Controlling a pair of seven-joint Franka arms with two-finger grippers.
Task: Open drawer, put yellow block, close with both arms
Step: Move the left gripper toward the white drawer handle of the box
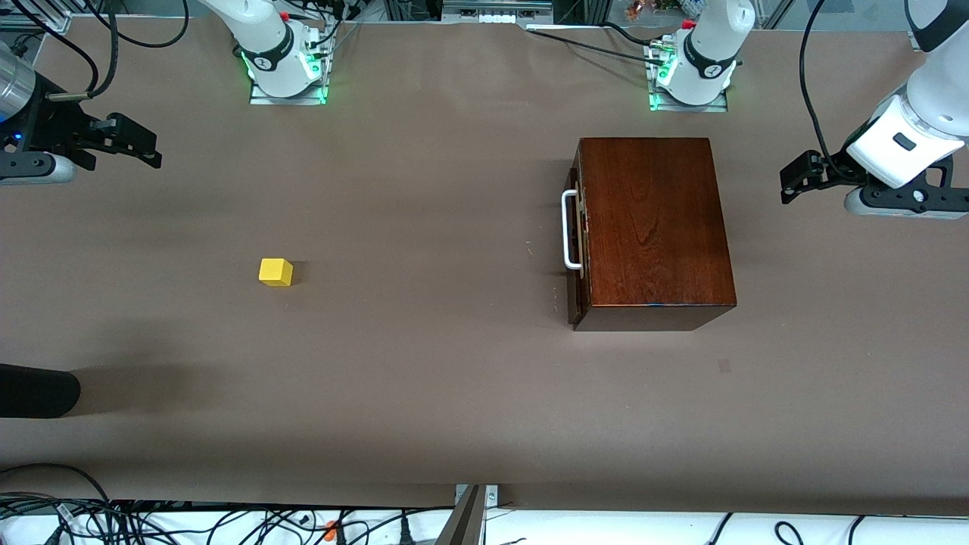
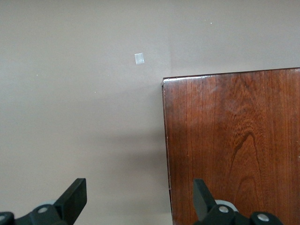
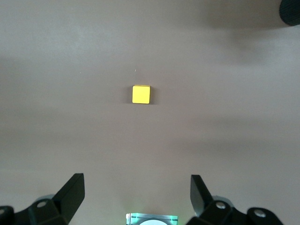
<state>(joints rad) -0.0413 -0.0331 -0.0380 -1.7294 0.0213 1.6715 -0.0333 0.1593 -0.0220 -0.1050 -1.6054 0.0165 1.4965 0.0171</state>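
The dark reddish-brown wooden box (image 1: 655, 227) stands toward the left arm's end of the table. Its drawer (image 1: 577, 235) is shut, and the white bar handle (image 1: 569, 231) faces the right arm's end. The yellow block (image 1: 275, 272) lies alone on the table toward the right arm's end; it also shows in the right wrist view (image 3: 140, 94). My right gripper (image 1: 147, 151) hangs open and empty, high over its end of the table (image 3: 137, 197). My left gripper (image 1: 789, 183) (image 2: 139, 201) hangs open and empty, high beside the box, whose top (image 2: 234, 145) shows below it.
A black rounded object (image 1: 38, 390) juts in at the right arm's end, nearer to the front camera than the block. A small pale patch (image 1: 724, 366) marks the brown tabletop (image 1: 424, 363) near the box. Both arm bases (image 1: 288, 64) stand along the table's edge.
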